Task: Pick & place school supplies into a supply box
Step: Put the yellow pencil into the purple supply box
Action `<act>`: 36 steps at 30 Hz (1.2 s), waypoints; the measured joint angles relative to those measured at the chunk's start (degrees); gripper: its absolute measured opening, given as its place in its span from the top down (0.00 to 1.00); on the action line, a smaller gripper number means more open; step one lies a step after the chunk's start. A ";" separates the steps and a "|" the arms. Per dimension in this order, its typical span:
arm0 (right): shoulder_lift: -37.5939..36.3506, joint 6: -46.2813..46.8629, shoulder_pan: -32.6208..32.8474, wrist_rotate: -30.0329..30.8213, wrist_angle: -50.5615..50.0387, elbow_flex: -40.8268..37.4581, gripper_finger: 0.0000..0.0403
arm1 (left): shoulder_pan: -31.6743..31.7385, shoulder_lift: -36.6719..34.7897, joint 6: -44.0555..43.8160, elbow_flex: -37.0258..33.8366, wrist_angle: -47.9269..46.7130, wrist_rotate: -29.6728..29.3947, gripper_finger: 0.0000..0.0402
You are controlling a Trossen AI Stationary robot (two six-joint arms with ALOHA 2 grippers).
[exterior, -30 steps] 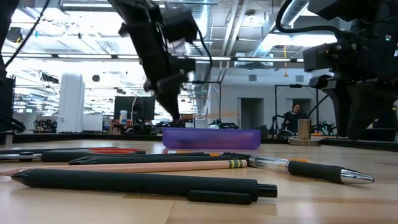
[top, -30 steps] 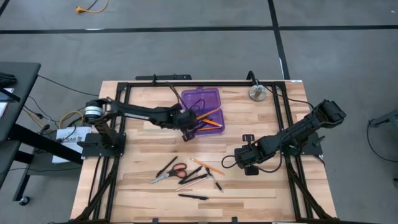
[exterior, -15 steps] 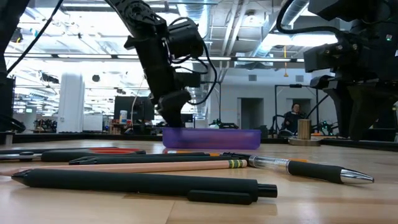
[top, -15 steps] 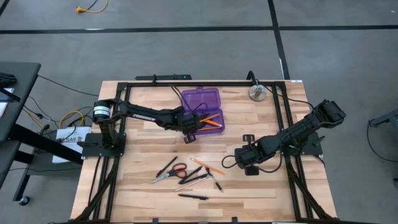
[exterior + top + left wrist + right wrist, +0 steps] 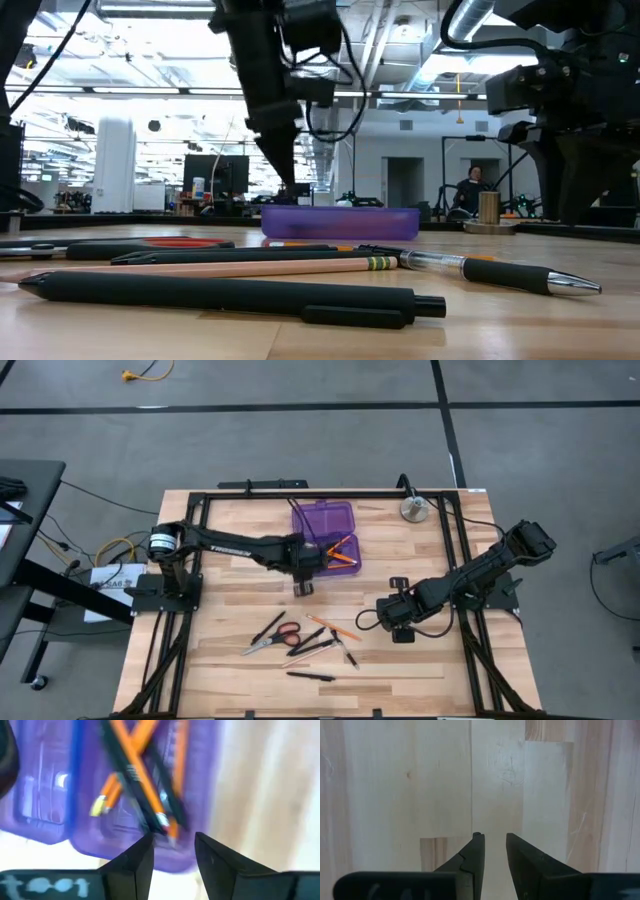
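I see wood table (image 5: 220, 660); silver disc (image 5: 413, 510) at 1 o'clock; left gripper (image 5: 172, 852) released, empty over purple box (image 5: 325, 535); right gripper (image 5: 492, 851) parted, empty.

Wooden table (image 5: 230, 650) carries purple case (image 5: 325, 520); scissors (image 5: 272, 638); disc (image 5: 413, 510).

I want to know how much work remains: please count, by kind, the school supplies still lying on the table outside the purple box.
Scissors: 1
Orange pencils: 1
Pale wooden pencils: 1
Black pens: 5 (some overlap in the pile, so this count is approximate)
Total: 8
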 joint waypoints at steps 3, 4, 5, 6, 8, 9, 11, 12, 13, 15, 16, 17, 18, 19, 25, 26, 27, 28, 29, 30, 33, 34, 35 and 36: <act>0.00 -0.20 0.00 0.02 -0.29 0.00 0.81 | -4.13 -0.02 3.53 1.00 -2.54 0.08 0.67; 0.00 -0.37 0.00 0.02 -0.49 0.00 0.81 | -5.51 -0.02 4.60 1.08 -2.91 0.10 0.67; 0.00 -0.43 0.00 0.08 -0.65 0.00 0.81 | -6.97 -0.02 5.62 1.08 -3.15 0.24 0.67; 0.00 -0.54 0.00 0.30 -0.83 0.00 0.81 | -8.35 -0.02 6.48 1.08 -3.31 0.69 0.67; 0.00 -0.61 0.01 1.23 -0.94 0.00 0.81 | -10.79 -0.02 7.10 1.08 -3.10 1.64 0.67; 0.00 -0.62 0.02 1.65 -0.92 0.00 0.81 | -11.85 -0.02 7.11 1.08 -2.95 2.27 0.67; 0.00 -0.63 0.04 2.07 -0.90 0.00 0.81 | -13.55 -0.02 7.18 1.08 -2.88 3.88 0.67; 0.00 -0.62 0.12 2.51 -0.87 0.00 0.81 | -14.15 -0.02 7.22 1.08 -2.88 5.10 0.67; 0.00 -0.59 0.31 3.13 -0.80 0.00 0.81 | -14.62 -0.02 7.24 1.08 -2.82 6.32 0.68; 0.00 -0.61 0.68 3.79 -0.10 0.00 0.81 | -15.06 0.33 7.28 1.08 -2.07 8.31 0.69; 0.00 -0.58 0.87 4.03 0.30 0.00 0.81 | -15.14 0.44 7.42 0.96 -1.58 8.69 0.70; 0.00 -0.58 1.17 4.25 0.72 0.00 0.81 | -15.11 0.46 7.79 0.36 -0.21 8.86 0.71; 0.00 -0.58 1.43 4.37 1.33 0.00 0.81 | -15.07 0.46 8.39 -0.47 1.98 9.21 0.72; 0.00 -0.46 1.69 4.38 1.98 0.00 0.81 | -14.83 0.46 9.15 -1.35 4.06 9.63 0.73; 0.00 1.19 3.36 4.39 2.94 0.00 0.81 | -12.87 0.50 9.79 -5.71 9.35 9.83 0.75; 0.00 1.39 3.55 4.38 2.77 0.00 0.81 | -12.63 0.52 9.78 -6.14 9.40 9.77 0.75; 0.00 1.62 3.81 4.38 2.53 0.00 0.81 | -12.44 0.52 9.78 -6.46 9.93 9.62 0.75; 0.00 1.81 4.02 4.39 2.45 0.00 0.81 | -12.33 0.52 9.78 -6.64 10.79 9.60 0.75; 0.00 1.82 4.15 4.39 2.45 0.00 0.81 | -12.26 0.52 9.82 -6.84 11.72 9.61 0.75; 0.00 1.82 4.17 4.39 2.42 0.00 0.81 | -12.17 0.50 9.94 -7.25 12.86 9.65 0.75; 0.00 1.84 4.15 4.39 2.40 0.00 0.81 | -12.10 0.50 11.32 -8.34 15.44 10.17 0.75; 0.00 1.84 4.15 4.39 2.42 0.00 0.81 | -12.10 0.50 11.74 -8.45 15.88 10.18 0.75; 0.00 1.85 4.13 4.39 2.43 0.00 0.81 | -12.10 0.50 11.94 -8.58 15.88 10.15 0.75; 0.00 1.86 4.13 4.39 2.44 0.00 0.81 | -12.10 0.50 12.05 -8.74 15.86 10.15 0.75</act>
